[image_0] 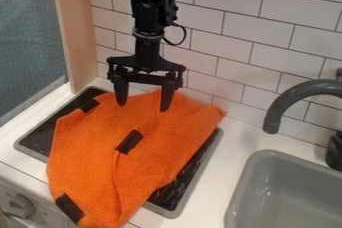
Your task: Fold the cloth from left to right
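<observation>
Cloth (87, 152): orange, lying rumpled over the black panel (37, 134), covering most of it and leaving strips showing at both sides. Its right corner is reaching past the panel's grey rim onto the white counter (217, 167); its lower end is extending over the counter's front edge, beside a knob (21, 205). A ridge is running from the middle toward that lower end. Three dark patches are showing: one near the upper left edge (90, 105), one at the middle (129, 142), one at the lower left (69, 208).

Gripper (143, 107): hanging over the cloth's far part, pointing down, fingers standing wide apart, nothing between them being clamped. Contact of the tips with the cloth: cannot tell. The arm (148, 14) is coming in from the top edge.

Surroundings: a grey sink (267, 156) is sitting at lower right, a dark tap (287, 99) curving above it. A tiled wall (230, 47) is standing behind; a wooden board (75, 27) and a blue-grey curtain (30, 37) are bounding the left.
</observation>
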